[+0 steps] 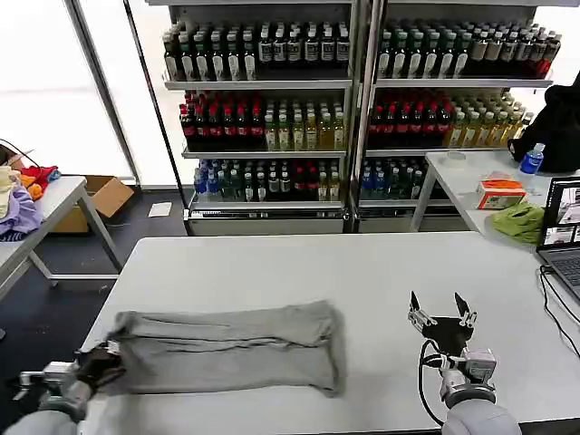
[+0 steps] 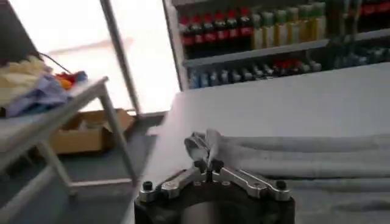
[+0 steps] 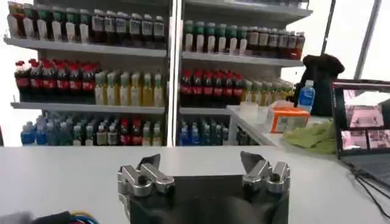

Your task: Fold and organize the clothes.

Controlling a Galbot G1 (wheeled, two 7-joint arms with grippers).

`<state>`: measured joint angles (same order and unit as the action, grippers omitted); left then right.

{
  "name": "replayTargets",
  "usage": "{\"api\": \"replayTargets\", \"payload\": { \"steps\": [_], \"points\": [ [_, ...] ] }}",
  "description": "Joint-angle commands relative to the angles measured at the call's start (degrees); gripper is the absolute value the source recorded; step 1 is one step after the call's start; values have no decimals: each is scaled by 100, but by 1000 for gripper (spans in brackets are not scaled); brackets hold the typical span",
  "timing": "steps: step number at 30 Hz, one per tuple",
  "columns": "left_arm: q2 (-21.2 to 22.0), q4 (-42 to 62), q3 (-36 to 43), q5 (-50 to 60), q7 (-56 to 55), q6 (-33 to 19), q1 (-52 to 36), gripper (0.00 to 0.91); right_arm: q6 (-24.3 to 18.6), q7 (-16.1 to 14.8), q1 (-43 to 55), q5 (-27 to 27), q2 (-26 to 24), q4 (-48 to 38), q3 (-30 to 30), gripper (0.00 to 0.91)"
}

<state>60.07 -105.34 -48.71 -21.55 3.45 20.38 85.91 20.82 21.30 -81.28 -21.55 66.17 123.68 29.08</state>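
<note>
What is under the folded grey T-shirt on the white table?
Bare white table shows all around the grey T-shirt; whatever lies beneath is covered. The left gripper pinches its left end; the right gripper hovers open, apart.

Plain light grey T-shirt (image 1: pixel 227 349) on a white table (image 1: pixel 362 272), lime-green cloth (image 1: pixel 518 220) behind

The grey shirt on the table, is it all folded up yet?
Not yet. The light grey cotton T-shirt already lies folded lengthwise into a long strip on the white table. The left gripper pinches the strip's end in its shut fingers. The right gripper waits open beside it. Folding it shorter and putting it away remain.
</note>
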Motion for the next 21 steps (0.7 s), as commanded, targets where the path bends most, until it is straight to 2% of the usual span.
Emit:
{"api": "replayTargets", "payload": {
  "steps": [1, 5, 7, 14, 17, 21],
  "points": [
    [-1398, 615, -1822, 202, 180, -437, 104, 0, 25, 12, 74, -77, 12, 46, -7, 907],
    [-1111, 59, -1365, 413, 208, -312, 69, 0, 10, 36, -6, -74, 60, 96, 17, 907],
    [-834, -294, -952, 900, 305, -410, 136, 0, 15, 66, -87, -84, 76, 178, 29, 907],
    [74, -1341, 634, 996, 89, 10, 266, 0, -18, 79, -489, -27, 69, 349, 295, 907],
    [367, -1573, 1453, 874, -196, 312, 85, 0, -60, 106, -644, 27, 110, 377, 412, 907],
    [600, -1498, 2072, 889, -344, 474, -160, 0, -101, 108, -840, 58, 152, 475, 523, 907]
  ]
}}
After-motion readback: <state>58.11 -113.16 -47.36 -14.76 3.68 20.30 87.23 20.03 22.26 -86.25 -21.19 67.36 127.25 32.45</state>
